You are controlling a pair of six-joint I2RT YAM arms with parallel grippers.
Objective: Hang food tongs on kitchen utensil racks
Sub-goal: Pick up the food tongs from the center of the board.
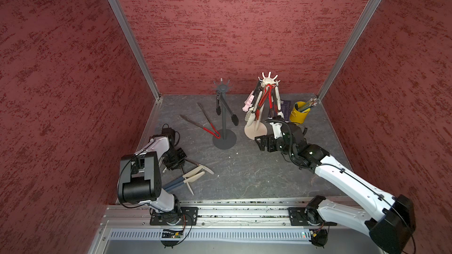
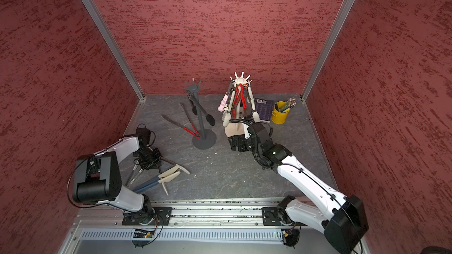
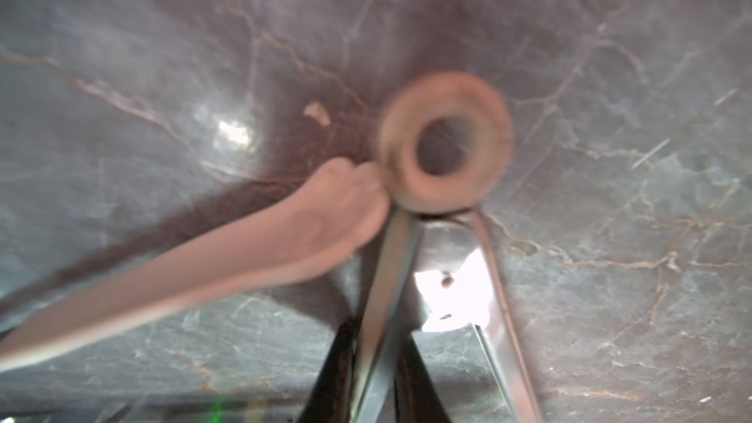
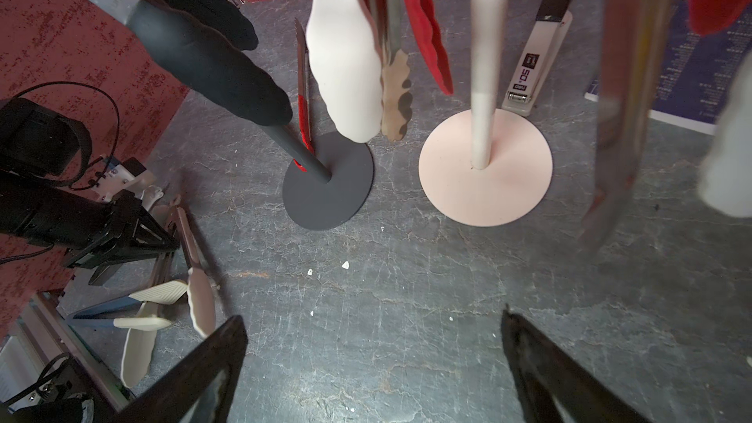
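Note:
My left gripper (image 3: pixel 378 329) is shut on one metal arm of food tongs lying on the table, just behind their brown hanging ring (image 3: pixel 443 144). A cream tong head (image 3: pixel 203 270) lies against that ring. In both top views this gripper (image 1: pixel 177 164) (image 2: pixel 149 164) is low over a pile of cream-tipped and blue-handled tongs (image 1: pixel 195 174). The dark grey rack (image 1: pixel 224 118) carries black tongs (image 1: pixel 228 111). Red-handled tongs (image 1: pixel 208 123) lie by its base. The cream rack (image 1: pixel 269 79) holds several tongs. My right gripper (image 4: pixel 374 339) (image 1: pixel 263 144) is open and empty, near the cream rack's base (image 4: pixel 484 197).
A yellow cup of pencils (image 1: pixel 299 113), a dark booklet (image 2: pixel 265 108) and a white stapler (image 4: pixel 537 59) sit behind the cream rack. The black box near the left wall is part of my left arm. Red walls close three sides, and a metal rail (image 1: pixel 232 211) runs along the front.

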